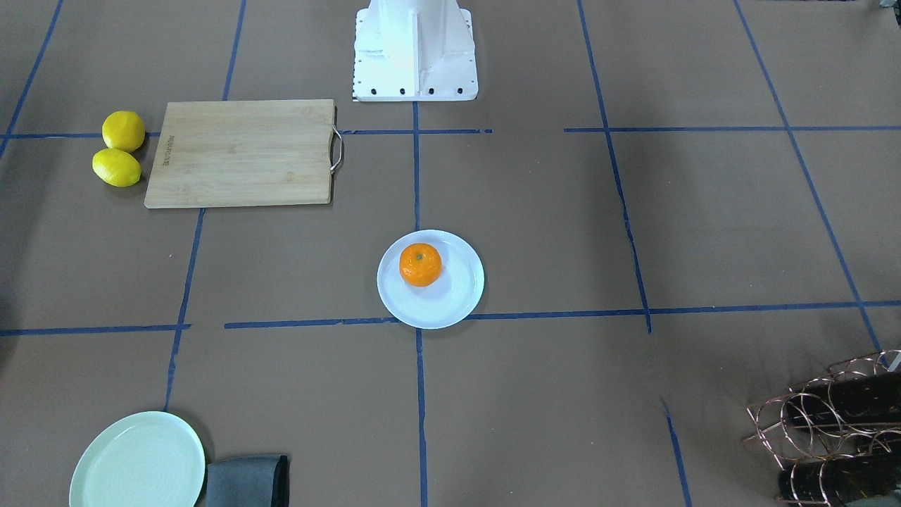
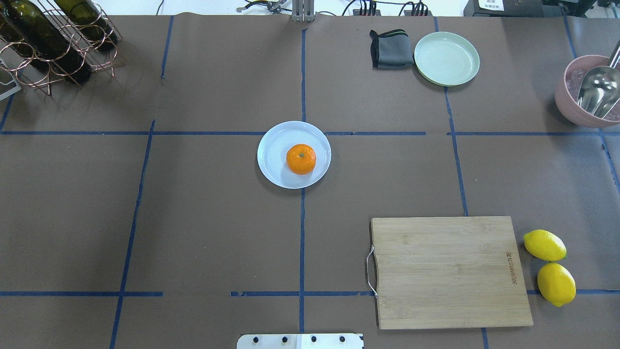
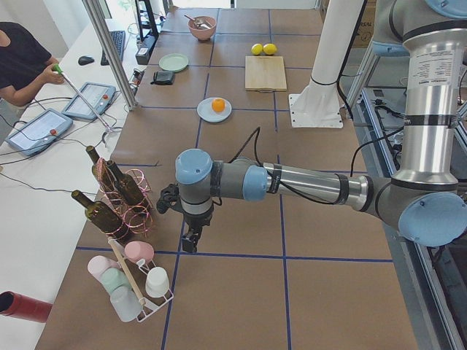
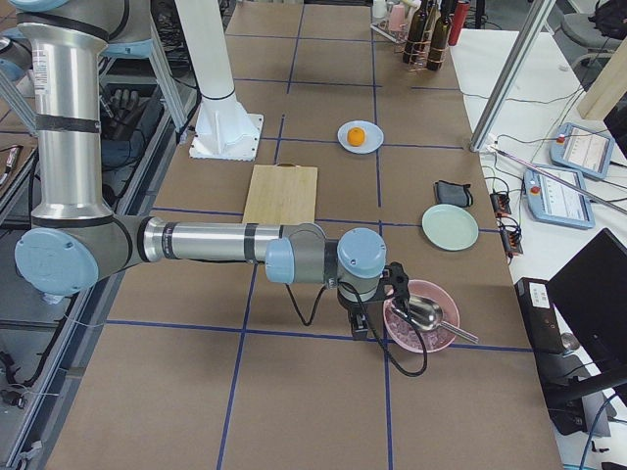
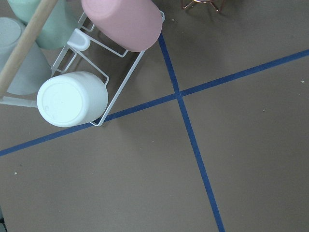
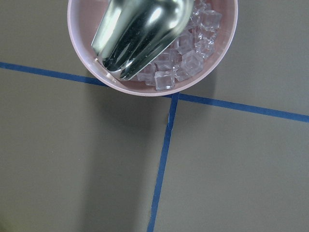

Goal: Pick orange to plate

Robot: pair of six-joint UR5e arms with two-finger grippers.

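The orange (image 1: 420, 265) rests on the pale bluish-white plate (image 1: 454, 307) near the table's centre, stem dimple up; the overhead view shows the orange (image 2: 301, 159) slightly right of the middle of the plate (image 2: 270, 167). Both arms are far from it. The left gripper (image 3: 191, 240) hangs over the table's left end beside the bottle rack, and the right gripper (image 4: 361, 328) hangs at the right end beside the pink bowl. Each shows only in a side view, so I cannot tell whether it is open or shut. Neither wrist view shows any fingers.
A wooden cutting board (image 2: 448, 271) lies at the near right with two lemons (image 2: 550, 264) beside it. A mint-green plate (image 2: 446, 58) and grey cloth (image 2: 391, 49) sit at the far right. A pink bowl (image 6: 212, 63) holds ice and a scoop. A bottle rack (image 2: 53, 43) and a cup rack (image 5: 113, 92) stand at the left.
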